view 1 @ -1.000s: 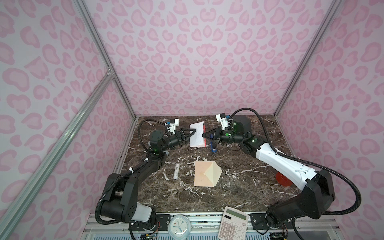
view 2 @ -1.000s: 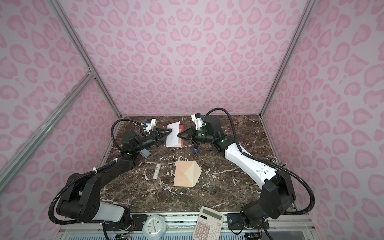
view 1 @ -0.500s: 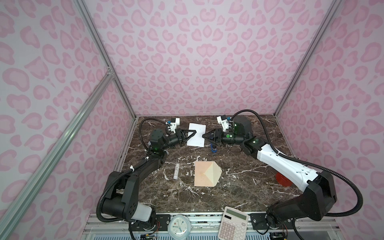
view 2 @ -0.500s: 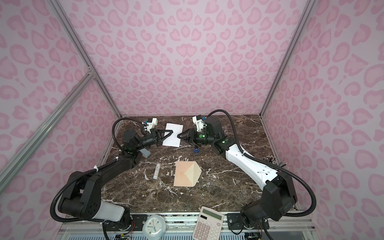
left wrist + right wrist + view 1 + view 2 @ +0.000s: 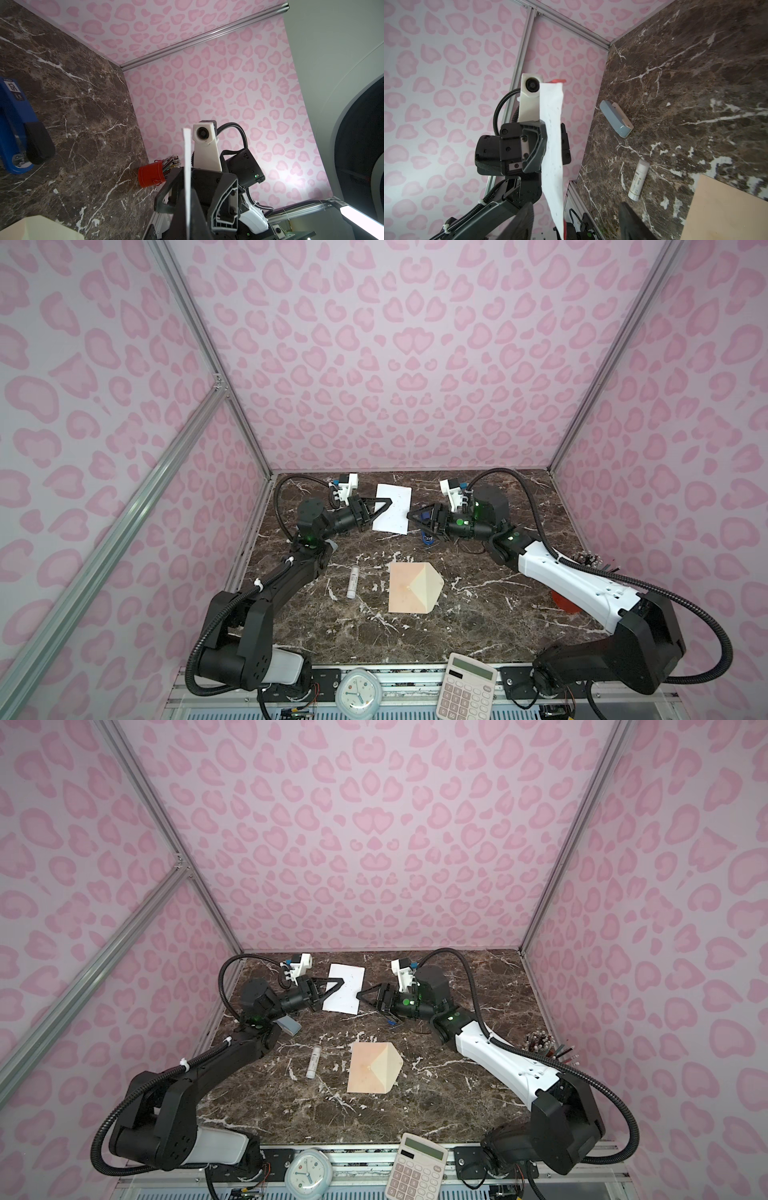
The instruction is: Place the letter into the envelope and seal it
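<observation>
Pink spotted walls (image 5: 374,364) close me in at the back and on both sides. They meet the table (image 5: 478,614) along those three edges, and a metal post (image 5: 613,356) rises from each back corner. The front edge ends at a rail (image 5: 395,674), where a calculator (image 5: 467,691) and a clock (image 5: 357,695) sit.

The dark marble is open across the middle and front. My left arm (image 5: 291,585) lies along the left edge and my right arm (image 5: 573,585) crosses the right half. The back strip is the tight part, since both my pincers meet there.

My left pincer (image 5: 388,502) is clamped on the letter (image 5: 395,510), gripping its left edge and holding it up off the table near the back wall. The right wrist view shows the sheet nearly edge-on, with red trim at both ends. My right pincer (image 5: 576,204) stands wide, one finger on each side of the sheet's near end, and I cannot tell whether either finger touches it.

The envelope (image 5: 411,587) lies flat mid-table, well apart from the letter, with its pointed flap spread open to the right. I cannot see into its pocket.

A red pail (image 5: 151,174) stands near the right edge, half hidden by my right arm in both top views. It is packed with thin rods (image 5: 171,164) whose kind I cannot tell.

A blue stapler (image 5: 14,124) lies under my right pincer. A white glue stick (image 5: 353,583) lies just left of the envelope, apart from it. A grey block (image 5: 291,1025) rests beside my left arm.
</observation>
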{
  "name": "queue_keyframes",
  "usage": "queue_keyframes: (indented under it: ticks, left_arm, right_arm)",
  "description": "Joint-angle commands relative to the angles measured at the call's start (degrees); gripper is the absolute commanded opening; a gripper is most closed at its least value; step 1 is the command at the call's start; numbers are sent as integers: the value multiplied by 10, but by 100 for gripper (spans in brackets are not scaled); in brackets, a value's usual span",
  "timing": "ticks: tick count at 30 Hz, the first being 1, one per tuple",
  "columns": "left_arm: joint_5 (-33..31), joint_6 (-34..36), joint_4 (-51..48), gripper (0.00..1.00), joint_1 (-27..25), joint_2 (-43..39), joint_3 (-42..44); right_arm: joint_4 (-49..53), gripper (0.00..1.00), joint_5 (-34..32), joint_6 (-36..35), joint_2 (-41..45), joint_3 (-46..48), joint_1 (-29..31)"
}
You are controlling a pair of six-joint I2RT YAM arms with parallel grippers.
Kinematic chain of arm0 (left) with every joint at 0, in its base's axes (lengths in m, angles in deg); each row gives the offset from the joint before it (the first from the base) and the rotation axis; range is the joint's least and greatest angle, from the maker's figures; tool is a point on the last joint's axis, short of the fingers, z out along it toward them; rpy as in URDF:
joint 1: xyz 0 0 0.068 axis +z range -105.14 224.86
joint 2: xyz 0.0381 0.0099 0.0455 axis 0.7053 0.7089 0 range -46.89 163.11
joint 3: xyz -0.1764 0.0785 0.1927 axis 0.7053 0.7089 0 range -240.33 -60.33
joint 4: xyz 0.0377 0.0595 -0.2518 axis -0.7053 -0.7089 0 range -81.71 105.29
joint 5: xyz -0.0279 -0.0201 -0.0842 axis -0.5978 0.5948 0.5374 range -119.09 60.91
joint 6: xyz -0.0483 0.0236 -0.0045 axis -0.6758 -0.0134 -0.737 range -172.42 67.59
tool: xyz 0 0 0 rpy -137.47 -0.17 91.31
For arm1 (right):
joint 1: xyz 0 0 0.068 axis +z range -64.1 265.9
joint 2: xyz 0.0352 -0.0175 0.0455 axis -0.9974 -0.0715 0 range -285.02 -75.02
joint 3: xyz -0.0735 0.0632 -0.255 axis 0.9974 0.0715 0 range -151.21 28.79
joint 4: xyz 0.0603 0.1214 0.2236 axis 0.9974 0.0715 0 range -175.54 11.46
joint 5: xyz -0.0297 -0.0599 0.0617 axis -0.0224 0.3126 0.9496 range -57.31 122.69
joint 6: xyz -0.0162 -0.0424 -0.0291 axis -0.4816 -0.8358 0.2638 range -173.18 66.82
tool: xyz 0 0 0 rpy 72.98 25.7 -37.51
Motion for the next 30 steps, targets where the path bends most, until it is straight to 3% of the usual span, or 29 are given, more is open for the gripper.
queue_keyframes:
  ticks: [1, 14, 30]
  left_arm:
    - [2, 8, 10, 6, -1, -8, -1]
    - [-7, -1, 18, 6, -8, -22, 7]
    - [-6, 4, 17, 9, -9, -31, 17]
  right_arm:
    - [-99, 66, -10, 23, -10, 9, 13]
    - [-194, 52, -8, 63, -66, -4, 52]
    - [-194, 28, -10, 79, -64, 10, 56]
